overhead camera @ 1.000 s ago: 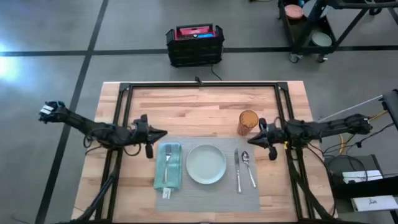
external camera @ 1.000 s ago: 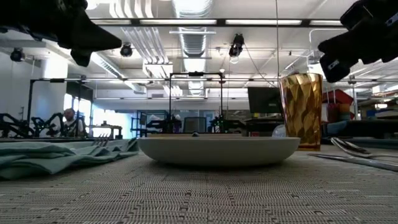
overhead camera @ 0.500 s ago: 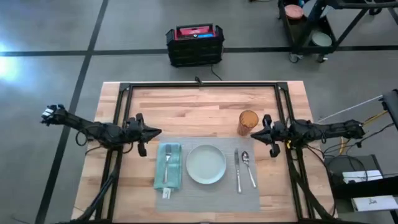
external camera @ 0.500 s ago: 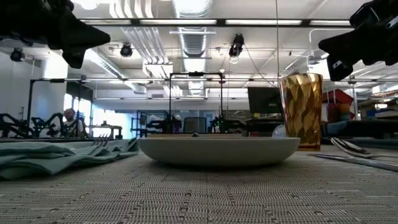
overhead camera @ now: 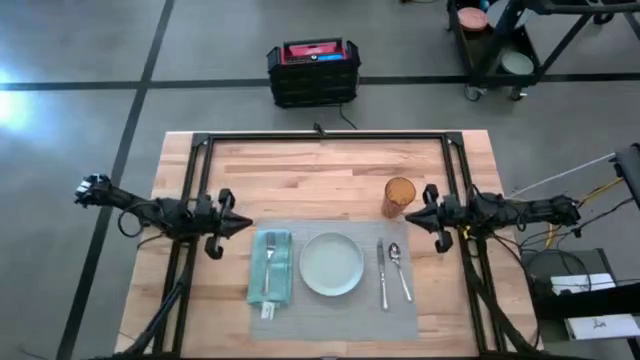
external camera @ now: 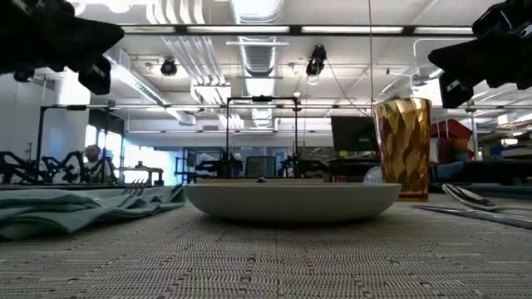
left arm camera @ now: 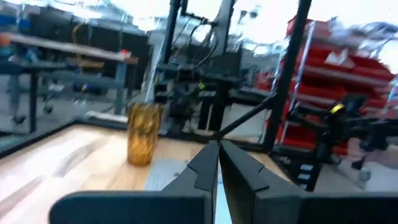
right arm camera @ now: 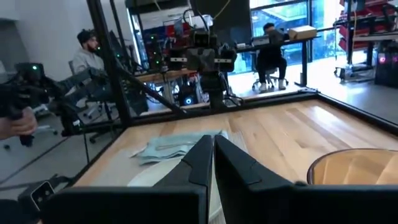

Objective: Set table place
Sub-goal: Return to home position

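Both arms ease outward — left gripper (overhead camera: 240,222) toward the table's (overhead camera: 320,172) left edge, right gripper (overhead camera: 414,217) toward its right, jaws together, empty. Homing step.

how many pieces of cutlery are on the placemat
3, all on the grey placemat: a fork lying on the teal napkin left of the plate, a knife just right of the plate, and a spoon right of the knife. None looks hidden.
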`<state>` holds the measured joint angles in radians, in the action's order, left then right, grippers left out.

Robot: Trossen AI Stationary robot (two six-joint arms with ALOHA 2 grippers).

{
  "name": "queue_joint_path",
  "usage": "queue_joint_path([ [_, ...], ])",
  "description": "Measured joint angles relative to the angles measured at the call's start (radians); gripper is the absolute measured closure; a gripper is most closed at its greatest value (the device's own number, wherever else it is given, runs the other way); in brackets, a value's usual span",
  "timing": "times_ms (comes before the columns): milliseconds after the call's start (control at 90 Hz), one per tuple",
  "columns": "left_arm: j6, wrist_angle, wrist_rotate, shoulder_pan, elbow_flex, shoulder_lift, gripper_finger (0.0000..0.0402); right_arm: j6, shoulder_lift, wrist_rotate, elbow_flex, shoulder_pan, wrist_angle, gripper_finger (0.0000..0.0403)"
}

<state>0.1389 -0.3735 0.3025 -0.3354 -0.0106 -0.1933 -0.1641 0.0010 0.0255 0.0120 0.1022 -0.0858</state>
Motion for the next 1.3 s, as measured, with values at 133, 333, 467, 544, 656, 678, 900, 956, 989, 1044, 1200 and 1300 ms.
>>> queue_joint_path([
  [133,-0.01,0.087,0.0,0.029,-0.002,0.056,0.0395,-0.006,0.0,0.0,0.0,0.0,0.002,0.04],
  [333,-0.019,0.207,0.0,0.092,0.0,0.158,0.0399,0.008,0.0,0.0,0.0,0.0,0.001,0.04],
  [467,-0.014,0.26,-0.022,0.113,0.0,0.193,0.0399,0.017,0.0,0.0,0.0,0.0,0.001,0.04],
  [544,-0.016,0.247,-0.065,0.116,0.0,0.193,0.0397,0.02,-0.001,0.0,-0.001,0.0,0.001,0.04],
  [656,-0.02,0.251,-0.09,0.116,0.001,0.193,0.0395,0.026,-0.001,0.0,-0.001,0.0,0.001,0.04],
  [678,-0.022,0.25,-0.092,0.116,0.001,0.193,0.0395,0.026,-0.001,0.0,-0.001,0.0,0.001,0.04],
  [900,-0.03,0.262,-0.096,0.117,0.001,0.193,0.0399,0.045,-0.001,0.0,-0.001,0.0,0.026,0.04],
  [956,-0.03,0.266,-0.096,0.117,0.001,0.193,0.04,0.046,-0.001,0.0,-0.001,0.0,0.05,0.04],
  [989,-0.03,0.266,-0.096,0.117,0.001,0.193,0.04,0.045,-0.001,-0.001,-0.001,0.0,0.063,0.04],
  [1044,-0.03,0.266,-0.096,0.117,0.001,0.193,0.0398,0.047,0.001,-0.009,-0.001,0.0,0.068,0.04],
  [1200,-0.033,0.273,-0.096,0.117,0.001,0.193,0.0395,0.065,0.001,-0.019,-0.001,0.0,0.071,0.04],
  [1300,-0.03,0.27,-0.096,0.117,0.001,0.193,0.0397,0.062,0.007,-0.019,-0.001,0.0,0.072,0.04],
])
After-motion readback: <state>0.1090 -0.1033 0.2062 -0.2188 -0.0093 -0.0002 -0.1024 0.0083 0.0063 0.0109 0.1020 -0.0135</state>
